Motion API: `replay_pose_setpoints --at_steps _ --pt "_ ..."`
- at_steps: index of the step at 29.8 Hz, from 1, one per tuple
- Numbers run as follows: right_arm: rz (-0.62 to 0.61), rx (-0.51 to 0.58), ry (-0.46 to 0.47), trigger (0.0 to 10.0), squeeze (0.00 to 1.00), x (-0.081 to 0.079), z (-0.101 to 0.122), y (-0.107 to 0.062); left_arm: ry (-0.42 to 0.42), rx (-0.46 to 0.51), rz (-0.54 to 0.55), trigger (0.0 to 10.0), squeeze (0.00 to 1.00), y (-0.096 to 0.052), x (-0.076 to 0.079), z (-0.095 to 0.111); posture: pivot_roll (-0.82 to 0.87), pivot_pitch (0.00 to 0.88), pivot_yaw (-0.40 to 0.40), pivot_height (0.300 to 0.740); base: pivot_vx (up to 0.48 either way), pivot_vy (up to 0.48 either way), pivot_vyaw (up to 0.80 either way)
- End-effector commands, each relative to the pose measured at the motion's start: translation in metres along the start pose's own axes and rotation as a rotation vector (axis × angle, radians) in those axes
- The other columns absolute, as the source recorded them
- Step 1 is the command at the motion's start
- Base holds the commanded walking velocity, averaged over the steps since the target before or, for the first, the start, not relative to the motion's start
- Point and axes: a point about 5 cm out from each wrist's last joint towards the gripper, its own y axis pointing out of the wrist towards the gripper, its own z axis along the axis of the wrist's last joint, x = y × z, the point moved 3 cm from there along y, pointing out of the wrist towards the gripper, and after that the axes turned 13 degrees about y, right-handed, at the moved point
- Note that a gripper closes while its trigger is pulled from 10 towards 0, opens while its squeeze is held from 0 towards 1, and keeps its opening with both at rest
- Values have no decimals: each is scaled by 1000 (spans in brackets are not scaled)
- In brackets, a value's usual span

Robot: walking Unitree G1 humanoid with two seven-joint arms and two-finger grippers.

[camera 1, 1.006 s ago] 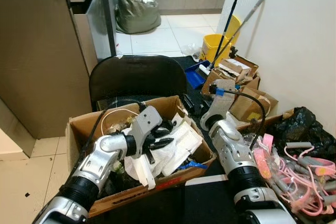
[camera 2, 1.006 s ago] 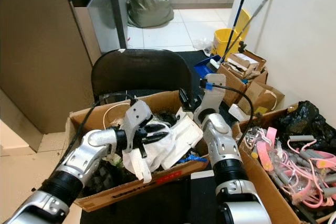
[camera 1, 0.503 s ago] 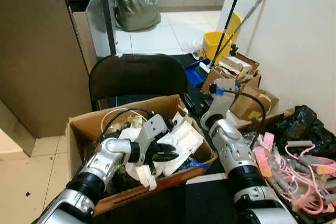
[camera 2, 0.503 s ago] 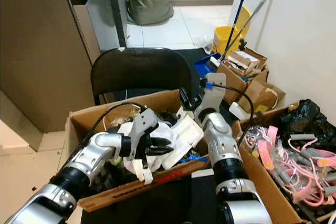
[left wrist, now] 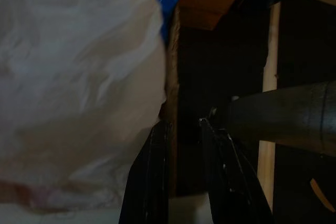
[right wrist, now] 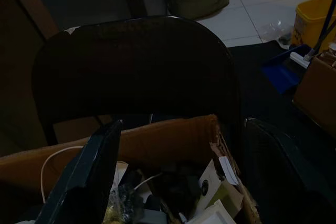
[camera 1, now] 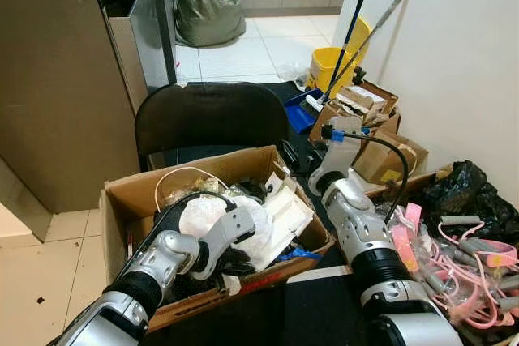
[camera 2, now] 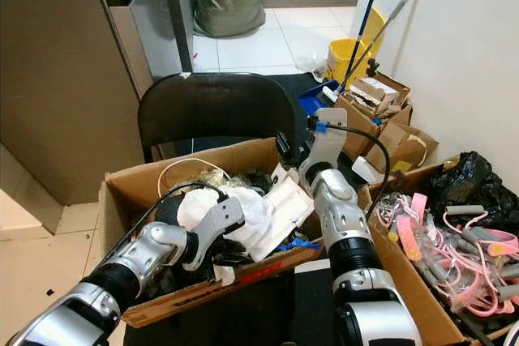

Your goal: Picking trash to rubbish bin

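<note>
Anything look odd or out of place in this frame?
The cardboard box serving as a bin sits on a black chair and overflows: white packaging leans over its rim. The left pincer reaches down inside.

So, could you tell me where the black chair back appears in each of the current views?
Left eye view: chair back upper centre, behind the cardboard box.
Right eye view: same place, centre.
Left wrist view: cannot make it out.
Right wrist view: dark arch across the upper half.
Shared landmark: the box's rim.
</note>
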Motion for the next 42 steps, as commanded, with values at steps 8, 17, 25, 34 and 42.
replay_pose_setpoints --at_steps 8,17,25,34,42 --pt "-5 14 5 10000 0 2 3 2 145 -248 308 10000 39 -17 -26 -38 -61 143 -36 740 0 0 0" --pt "-4 19 6 10000 0 2 4 2 188 -435 539 10000 39 -53 -52 -66 -53 141 -36 740 0 0 0" --pt "-3 21 6 10000 0 2 4 2 153 -618 637 10000 35 -79 -53 -100 -51 139 -34 740 0 0 0" --pt "4 22 8 10000 0 0 3 2 48 -803 804 10000 27 -128 -58 -132 -47 121 -30 740 0 0 0" --pt "17 23 10 10000 0 -3 4 3 -23 -836 1019 10000 4 -178 -82 -132 -45 114 -29 740 0 0 0"
